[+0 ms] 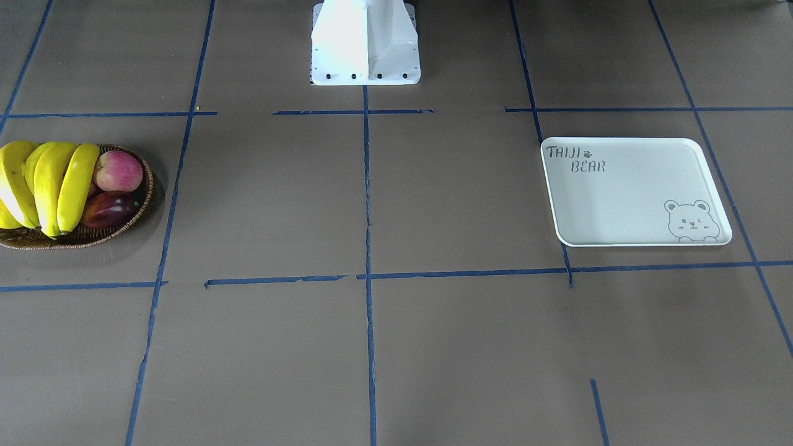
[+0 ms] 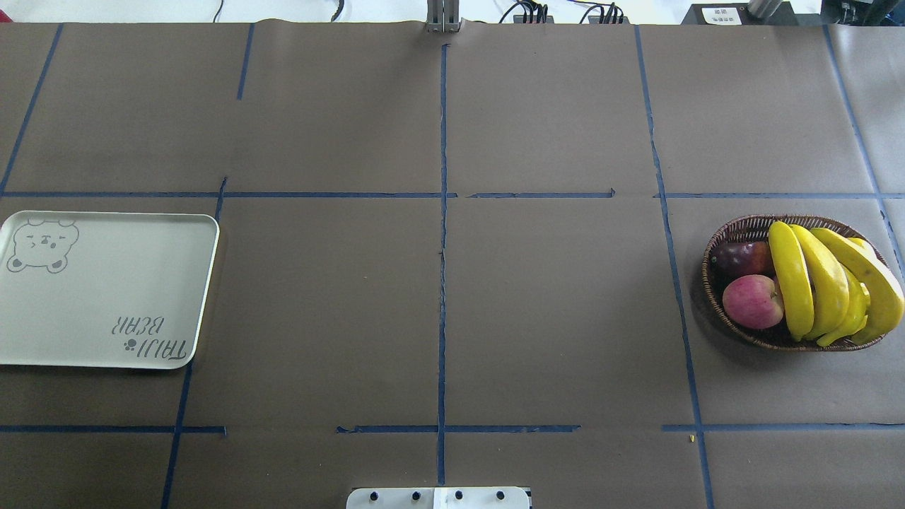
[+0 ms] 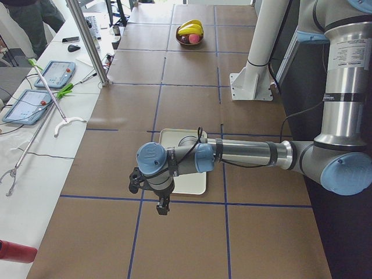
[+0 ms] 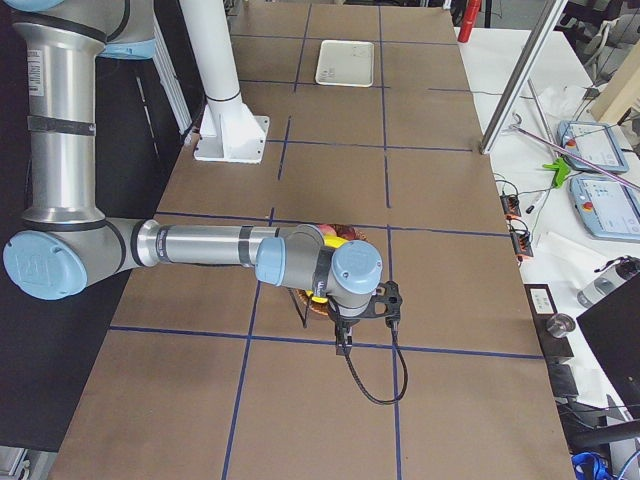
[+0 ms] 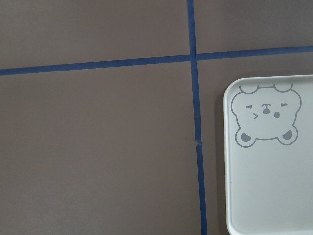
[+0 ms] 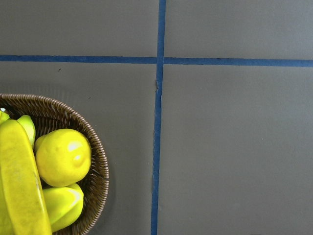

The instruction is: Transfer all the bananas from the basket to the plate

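Several long yellow bananas (image 2: 820, 283) lie side by side in the brown wicker basket (image 2: 728, 233) at the table's right; they also show in the front view (image 1: 56, 186) and the right wrist view (image 6: 19, 186). The white "TAIJI BEAR" plate (image 2: 106, 290) lies bare at the table's left, and its bear corner shows in the left wrist view (image 5: 269, 186). My left gripper (image 3: 149, 196) hangs high beside the plate's outer end. My right gripper (image 4: 367, 325) hangs high beside the basket's outer end. Both show only in side views, and both are open.
A pink apple (image 2: 753, 300) and a dark red apple (image 2: 742, 258) share the basket with plump yellow-green fruits (image 6: 62, 156). The robot's white base (image 1: 365, 43) stands mid-table. A side bench with tablets (image 3: 52, 74) and a metal post (image 3: 87, 40) borders the far side.
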